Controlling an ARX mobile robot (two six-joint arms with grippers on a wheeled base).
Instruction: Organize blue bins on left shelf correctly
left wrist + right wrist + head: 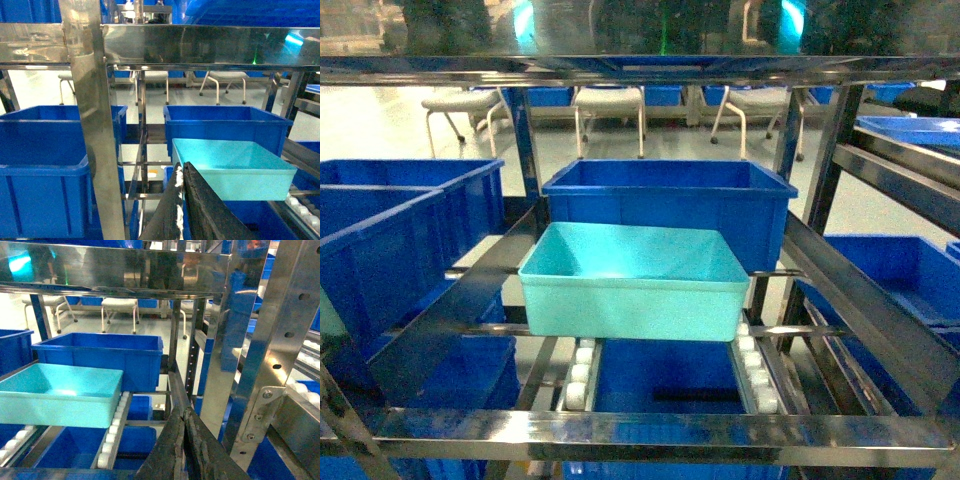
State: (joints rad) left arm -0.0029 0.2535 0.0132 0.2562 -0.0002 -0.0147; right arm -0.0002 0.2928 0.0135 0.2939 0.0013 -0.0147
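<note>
An empty light turquoise bin [632, 283] sits on the roller tracks of the steel shelf [650, 432], in the middle lane, in front of a darker blue crate [670, 205]. The left wrist view has the same bin [235, 167] to the right of my left gripper [183, 167], whose dark fingers are pressed together with nothing between them. The right wrist view has the bin [60, 395] at the left, well apart from my right gripper [184, 412], also shut and empty. Neither gripper appears in the head view.
Large royal-blue crates [390, 240] fill the left lane and lower tiers. A steel post [95, 130] stands close at the left of the left gripper. A perforated post with a bracket [270, 365] stands right of the right gripper. White rollers [580, 375] line the tracks.
</note>
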